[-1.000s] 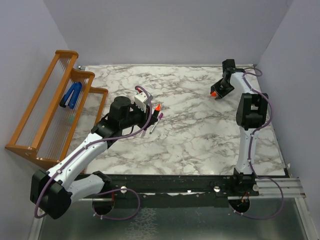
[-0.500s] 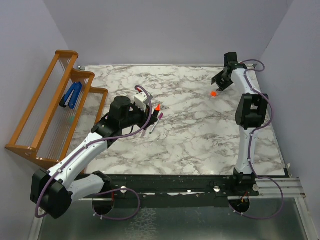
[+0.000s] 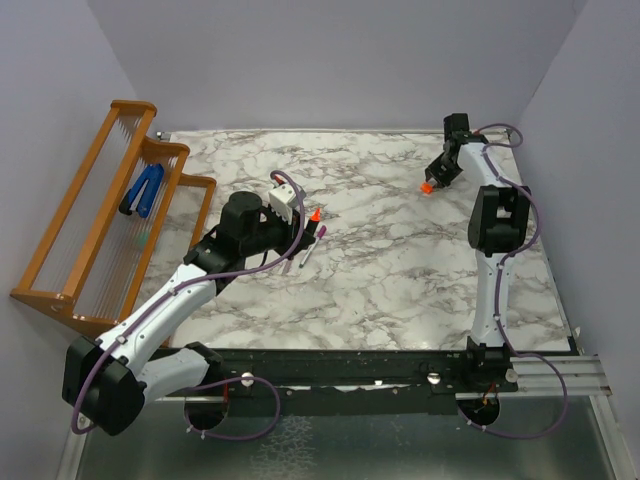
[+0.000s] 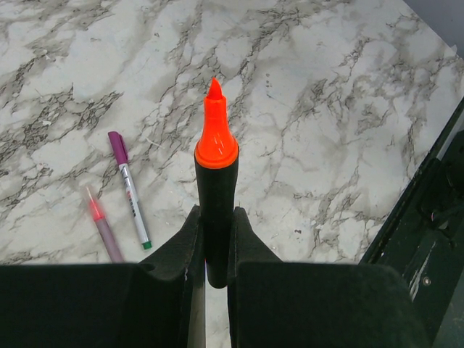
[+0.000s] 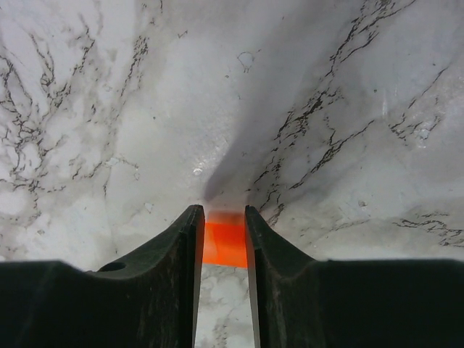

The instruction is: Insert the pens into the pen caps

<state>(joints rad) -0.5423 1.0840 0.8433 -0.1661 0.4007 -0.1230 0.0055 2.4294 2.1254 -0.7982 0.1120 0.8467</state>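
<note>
While the left gripper sits clamped on the black marker, holding it by the lower barrel with the orange-red tip bare and pointing away from the wrist, the right gripper is down at the far right of the marble table with the orange cap between its fingers. Right jaws: still part open, the cap lies in the gap with a finger on either side, so I read it as not yet gripped; it still lies on the surface. Step in hand, by my judgement: picking up the cap that belongs to the marker, with capping not yet begun, since the top view shows marker and cap well apart across the table. White-grey pen and pink pen lie side by side on the marble just beside the left gripper; the white-grey one carries a magenta-purple cap at one end, apparently already seated. Pale pink cap not found in any view. Next move calls for closing the right jaws on the cap, bringing both arms toward the middle, turning the cap's open end to face the marker tip, lining the two up on one axis, then pressing together; which end of the cap is open is hidden here, so check before pushing
</note>
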